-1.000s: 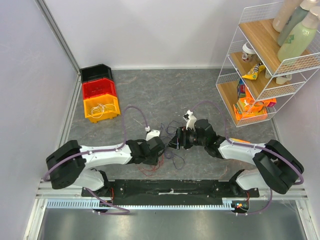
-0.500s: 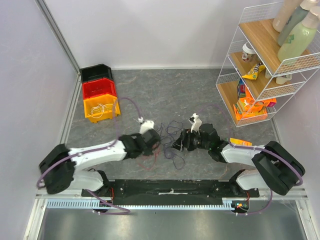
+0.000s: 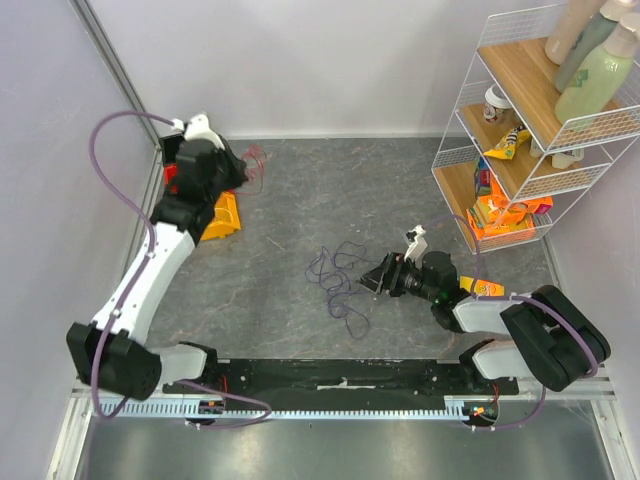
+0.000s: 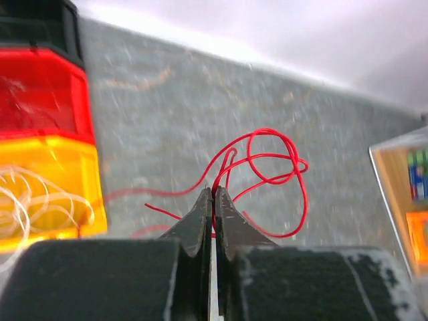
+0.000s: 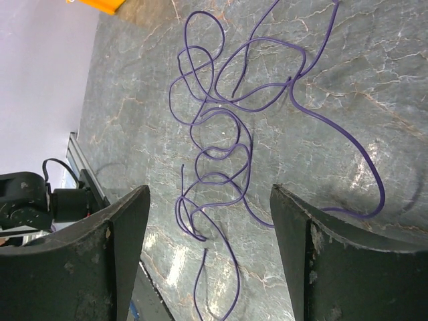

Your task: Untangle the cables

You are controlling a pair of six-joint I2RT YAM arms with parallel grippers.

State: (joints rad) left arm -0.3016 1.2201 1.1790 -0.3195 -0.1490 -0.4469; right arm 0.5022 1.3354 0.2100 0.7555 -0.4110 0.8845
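Observation:
My left gripper point(image 3: 243, 166) is raised at the far left by the stacked bins and is shut on a thin red cable point(image 4: 271, 164), whose loops hang from the fingertips point(image 4: 204, 207); the cable shows faintly in the top view point(image 3: 254, 160). A dark purple-blue cable point(image 3: 335, 280) lies in loose loops on the grey table, also in the right wrist view point(image 5: 221, 144). My right gripper point(image 3: 378, 277) is open and empty, just right of that cable, low over the table. A white cable point(image 3: 205, 217) lies in the yellow bin point(image 3: 226, 213), also in the left wrist view point(image 4: 30, 200).
Black, red point(image 3: 170, 175) and yellow bins stand stacked at the far left; the red bin point(image 4: 40, 100) shows in the left wrist view. A white wire shelf point(image 3: 520, 150) with bottles and packets stands at the right. A small orange packet point(image 3: 482, 287) lies by the right arm.
My left arm has swung from the table's middle up and far left to the bins, carrying the red cable away from the purple one. My right gripper has drawn back to the right.

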